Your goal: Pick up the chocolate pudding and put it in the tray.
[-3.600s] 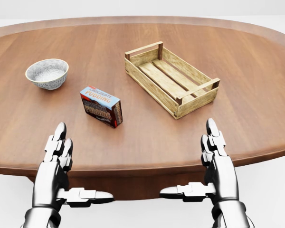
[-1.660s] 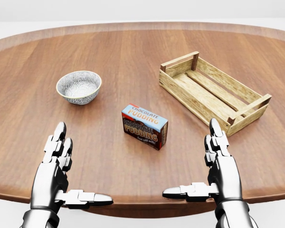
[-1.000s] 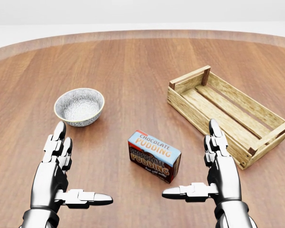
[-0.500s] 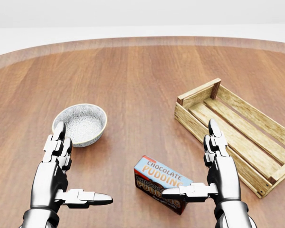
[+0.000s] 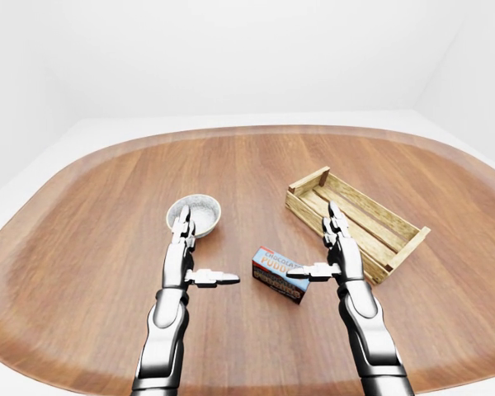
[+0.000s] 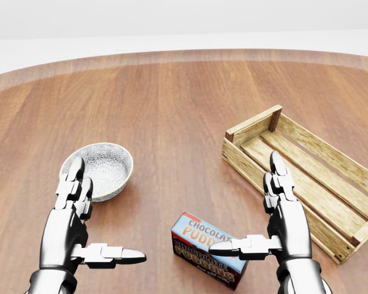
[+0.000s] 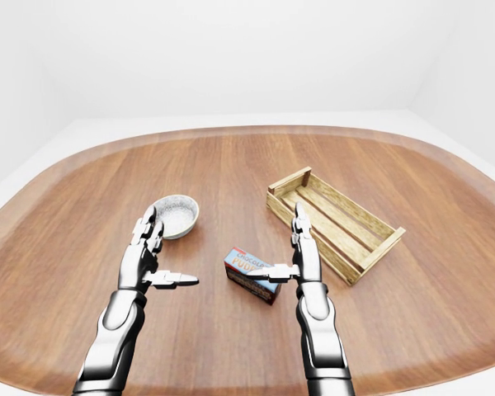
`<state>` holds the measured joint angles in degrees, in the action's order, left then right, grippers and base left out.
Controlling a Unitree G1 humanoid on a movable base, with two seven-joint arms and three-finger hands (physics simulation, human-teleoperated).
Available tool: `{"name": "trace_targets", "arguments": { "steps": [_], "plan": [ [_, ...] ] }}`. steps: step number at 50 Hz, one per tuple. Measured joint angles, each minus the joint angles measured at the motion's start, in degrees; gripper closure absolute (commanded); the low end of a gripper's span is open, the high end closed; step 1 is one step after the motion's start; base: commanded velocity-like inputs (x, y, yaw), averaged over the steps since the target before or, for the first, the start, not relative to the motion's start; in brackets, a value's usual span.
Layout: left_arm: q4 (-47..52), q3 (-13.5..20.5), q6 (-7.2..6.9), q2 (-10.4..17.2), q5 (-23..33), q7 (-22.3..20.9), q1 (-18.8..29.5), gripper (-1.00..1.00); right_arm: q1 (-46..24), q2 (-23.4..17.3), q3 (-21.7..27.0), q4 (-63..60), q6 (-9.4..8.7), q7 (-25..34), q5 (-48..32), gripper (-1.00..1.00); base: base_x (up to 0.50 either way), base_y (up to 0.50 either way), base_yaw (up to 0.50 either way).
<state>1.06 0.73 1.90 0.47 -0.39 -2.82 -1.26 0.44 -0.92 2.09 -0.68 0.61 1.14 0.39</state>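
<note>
Brown-sided and blue-topped, the chocolate pudding [image 6: 207,250] box lies flat on the wooden table [image 6: 172,98], low in the head view at about 6 o'clock from the picture's centre, its lettered top face tilted toward the camera. Just over its right end hangs the right hand [image 6: 281,219], released, with its fingers pointing up toward 12 o'clock and the thumb [image 6: 233,247] stretched sideways toward 9 o'clock across the box's upper right corner; whether the thumb touches the box cannot be told. At about 2 o'clock from the pudding stands the tray [image 6: 300,177], a slatted wooden crate set at a slant, near the box but apart from it, and nothing shows inside it. The left hand [image 6: 73,220] is at 9 o'clock from the pudding, well apart from it, also released, its fingers up and its thumb pointing toward 3 o'clock. At about 10 o'clock from the box sits 1 speckled grey bowl [image 6: 98,170], partly behind the left hand's fingertips.
</note>
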Motion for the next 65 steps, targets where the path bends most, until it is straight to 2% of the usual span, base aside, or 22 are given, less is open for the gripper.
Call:
{"name": "trace_targets", "arguments": {
  "steps": [22,35,39,65],
  "plan": [
    [1.9,0.2,-2.01,-0.1,-0.6,1.5,0.1,-1.00,-0.3,-0.1,0.1,0.8,0.74,-0.1,0.3,-1.00,0.00,0.00,0.00],
    [2.6,0.4,-2.69,0.0,-0.6,1.8,0.3,-1.00,-0.9,-0.2,0.1,4.5,3.07,-0.6,-0.7,-1.00,0.00,0.00,0.00],
    [2.7,0.5,-2.79,0.0,-0.6,1.8,0.3,-1.00,-1.5,-0.3,0.1,7.0,4.39,-0.7,-1.0,-1.00,0.00,0.00,0.00],
    [2.8,0.5,-2.95,0.0,-0.5,1.8,0.4,-1.00,-4.9,-1.5,0.9,25.4,4.39,-2.0,-3.3,-1.00,0.00,0.00,0.00]
  ]
}}
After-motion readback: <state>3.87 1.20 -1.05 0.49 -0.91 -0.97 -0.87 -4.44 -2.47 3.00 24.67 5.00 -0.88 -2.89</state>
